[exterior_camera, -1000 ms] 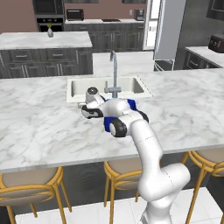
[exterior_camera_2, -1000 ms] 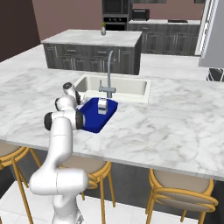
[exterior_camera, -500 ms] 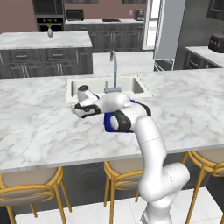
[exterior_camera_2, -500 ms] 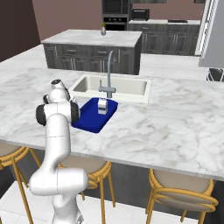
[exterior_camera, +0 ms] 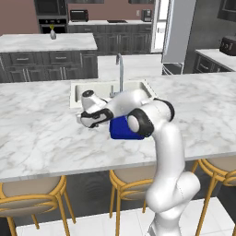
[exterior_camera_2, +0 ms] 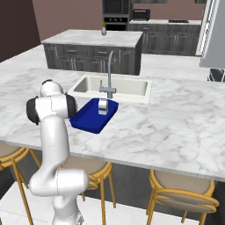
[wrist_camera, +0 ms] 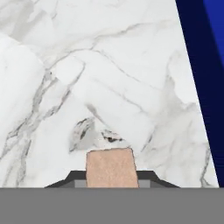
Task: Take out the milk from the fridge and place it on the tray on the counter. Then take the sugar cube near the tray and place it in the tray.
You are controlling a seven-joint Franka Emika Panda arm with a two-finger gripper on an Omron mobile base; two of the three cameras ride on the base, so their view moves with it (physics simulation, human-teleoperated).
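Note:
My gripper (exterior_camera: 87, 120) hangs low over the marble counter (exterior_camera: 41, 133), just left of the deep-blue tray (exterior_camera: 120, 129). It is shut on the sugar cube (wrist_camera: 110, 167), a tan block held between the dark fingertips. In the hand view the tray (wrist_camera: 205, 52) runs along the right edge. The milk (exterior_camera_2: 103, 107), a small white carton with a dark blue band, stands upright in the tray (exterior_camera_2: 88, 118) near its far end. My arm hides much of the tray in the left base view. The fridge (exterior_camera: 179, 37) rises at the back right.
An inset white sink (exterior_camera: 92, 90) with a steel faucet (exterior_camera: 120, 69) lies just behind the tray. Wooden stools (exterior_camera: 32, 198) line the counter's near edge. A second marble counter over dark cabinets (exterior_camera: 46, 55) stands farther back.
The hand has dropped a little lower and shifted slightly left on the counter beside the tray. The elbow has swung left. The jaws have closed on the sugar cube.

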